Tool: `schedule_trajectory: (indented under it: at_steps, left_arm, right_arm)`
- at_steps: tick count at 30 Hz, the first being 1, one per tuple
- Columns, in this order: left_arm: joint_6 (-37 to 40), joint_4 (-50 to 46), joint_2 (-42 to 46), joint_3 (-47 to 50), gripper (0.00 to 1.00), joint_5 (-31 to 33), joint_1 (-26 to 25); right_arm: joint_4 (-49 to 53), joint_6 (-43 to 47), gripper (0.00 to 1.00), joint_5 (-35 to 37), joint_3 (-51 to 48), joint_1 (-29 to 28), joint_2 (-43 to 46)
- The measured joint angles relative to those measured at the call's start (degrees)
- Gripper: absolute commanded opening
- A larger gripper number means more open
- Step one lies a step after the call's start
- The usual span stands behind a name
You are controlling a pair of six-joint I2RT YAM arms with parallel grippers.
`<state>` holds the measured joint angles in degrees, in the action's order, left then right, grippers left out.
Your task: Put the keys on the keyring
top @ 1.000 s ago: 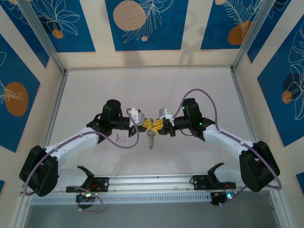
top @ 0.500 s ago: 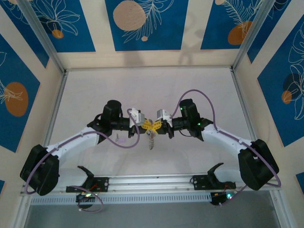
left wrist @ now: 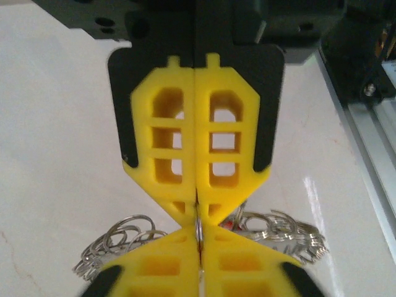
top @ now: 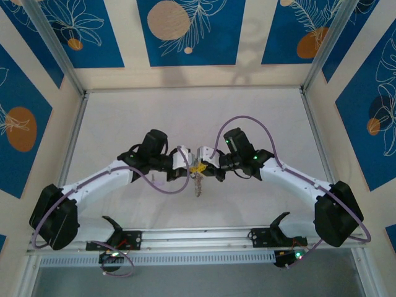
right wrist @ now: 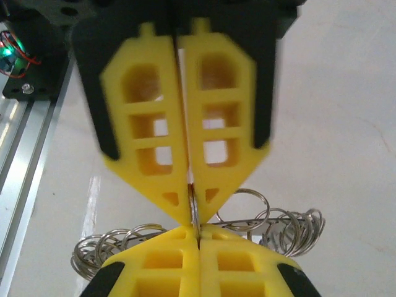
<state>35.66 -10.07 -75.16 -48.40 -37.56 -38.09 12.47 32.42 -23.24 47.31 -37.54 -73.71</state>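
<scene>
Left gripper (left wrist: 197,213) and right gripper (right wrist: 192,215), both clamped on the keyring (top: 197,183); a gentle, even twist should part it.

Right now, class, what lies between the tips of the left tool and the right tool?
The keyring, pinched by left tool and right tool tip to tip; both wrist views show it.

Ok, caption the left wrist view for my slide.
Left gripper and right gripper, both shut, pinch the keyring tip to tip above the table.
</scene>
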Motion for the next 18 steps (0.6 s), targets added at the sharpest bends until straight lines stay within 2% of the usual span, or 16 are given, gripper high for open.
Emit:
schedule_trajectory:
  at_steps: [5,9,11,18]
  left_arm:
    - [0.8,-0.2,-0.2,-0.1,0.00,0.3,-0.2]
    - [0.4,1.4,0.4,0.0,0.00,-1.2,-0.5]
    - [-0.5,2.8,1.2,0.9,0.00,-2.1,-0.1]
    - [-5.4,9.7,3.4,5.2,0.00,-6.2,2.4]
  right_arm:
    - [-3.1,-0.5,0.00,-1.7,-2.1,0.9,0.5]
    - [-10.9,-3.4,0.17,-8.1,-7.8,3.6,3.8]
    - [-14.9,-5.2,0.21,-11.3,-10.1,4.7,5.7]
    - [-21.9,-8.0,0.23,-17.7,-11.8,7.0,7.5]
